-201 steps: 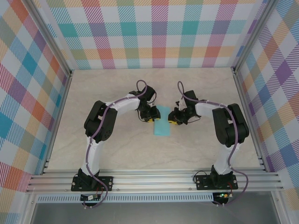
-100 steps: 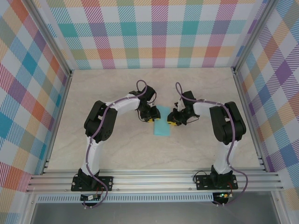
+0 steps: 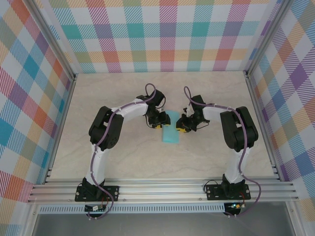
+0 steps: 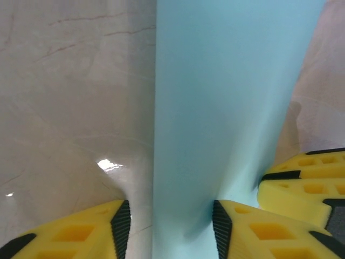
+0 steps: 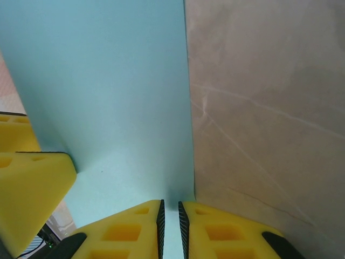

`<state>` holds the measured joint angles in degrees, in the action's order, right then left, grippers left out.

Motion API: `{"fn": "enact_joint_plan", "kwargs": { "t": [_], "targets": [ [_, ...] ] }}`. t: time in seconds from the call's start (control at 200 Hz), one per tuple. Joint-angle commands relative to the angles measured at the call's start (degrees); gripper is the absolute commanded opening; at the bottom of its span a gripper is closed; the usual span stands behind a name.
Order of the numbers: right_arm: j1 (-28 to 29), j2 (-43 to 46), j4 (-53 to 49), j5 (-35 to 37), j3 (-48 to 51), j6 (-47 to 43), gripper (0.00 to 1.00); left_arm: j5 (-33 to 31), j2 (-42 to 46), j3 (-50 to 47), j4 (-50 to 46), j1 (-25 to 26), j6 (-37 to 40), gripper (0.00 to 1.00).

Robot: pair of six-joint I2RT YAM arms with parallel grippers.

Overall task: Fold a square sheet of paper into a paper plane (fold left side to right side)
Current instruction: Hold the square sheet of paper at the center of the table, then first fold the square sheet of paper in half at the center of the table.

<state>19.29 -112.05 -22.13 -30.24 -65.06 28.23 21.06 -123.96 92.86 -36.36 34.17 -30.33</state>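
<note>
The turquoise sheet of paper (image 3: 171, 133) lies on the table as a narrow upright rectangle, folded over, with no paper plane shape to it. My left gripper (image 3: 161, 121) is at its upper left edge. In the left wrist view the paper (image 4: 226, 108) runs up from between my left gripper's (image 4: 170, 216) open jaws, and the paper's left edge lies in the gap. My right gripper (image 3: 182, 127) is at the upper right edge. Its jaws (image 5: 170, 213) are shut to a thin slit, tips down on the paper (image 5: 108, 81) beside its right edge.
The two grippers are close together: a right-gripper finger (image 4: 302, 189) shows beside my left one, and a left-gripper finger (image 5: 27, 189) beside my right. Checked walls (image 3: 29, 98) enclose the beige table (image 3: 123, 157). An aluminium rail (image 3: 162, 189) runs along the near edge.
My left gripper's jaws have spread apart over the paper's edge. The right arm has shifted slightly left; the paper stays where it was.
</note>
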Motion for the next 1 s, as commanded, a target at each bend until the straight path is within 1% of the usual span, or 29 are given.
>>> {"fn": "enact_joint_plan", "kwargs": {
  "t": [0.0,0.115,0.185,0.34,0.43,0.54,0.65,0.755,0.905,0.995],
  "targets": [
    [0.6,-3.5,-3.4,3.9,0.7,-1.0,0.17,-1.7,5.4,1.7,-3.6,0.1,1.7,0.50],
    [0.6,-3.6,-3.6,4.2,0.6,-1.1,0.17,-2.4,7.7,1.1,-3.5,-0.4,1.6,0.54],
    [0.6,-3.7,-3.6,4.1,0.6,-1.0,0.17,-0.4,8.7,0.3,-1.9,-0.4,1.4,0.54],
    [0.7,-3.8,-3.3,4.0,0.5,-0.8,0.17,6.3,8.5,-1.9,3.1,-0.3,-0.2,0.48],
    [0.7,-3.9,-3.2,4.0,0.5,-0.7,0.17,8.6,6.7,-1.8,4.2,-0.2,-0.8,0.44],
    [0.7,-3.8,-3.4,4.0,0.4,-0.8,0.17,10.5,4.7,-1.7,5.5,0.1,-1.3,0.41],
    [0.7,-3.8,-3.3,4.2,0.5,-0.6,0.17,9.3,3.1,-1.6,4.3,0.1,-0.7,0.40],
    [0.7,-3.8,-3.5,4.5,0.5,-0.7,0.17,5.3,1.6,-1.3,1.4,-0.1,1.0,0.38],
    [0.8,-4.1,-3.8,5.1,0.5,-0.9,0.16,5.2,-0.2,-2.0,2.0,-0.3,1.0,0.37],
    [0.9,-4.3,-3.9,5.6,0.7,-1.0,0.16,4.0,-0.8,-2.1,1.6,-0.5,1.4,0.36]
  ]
}}
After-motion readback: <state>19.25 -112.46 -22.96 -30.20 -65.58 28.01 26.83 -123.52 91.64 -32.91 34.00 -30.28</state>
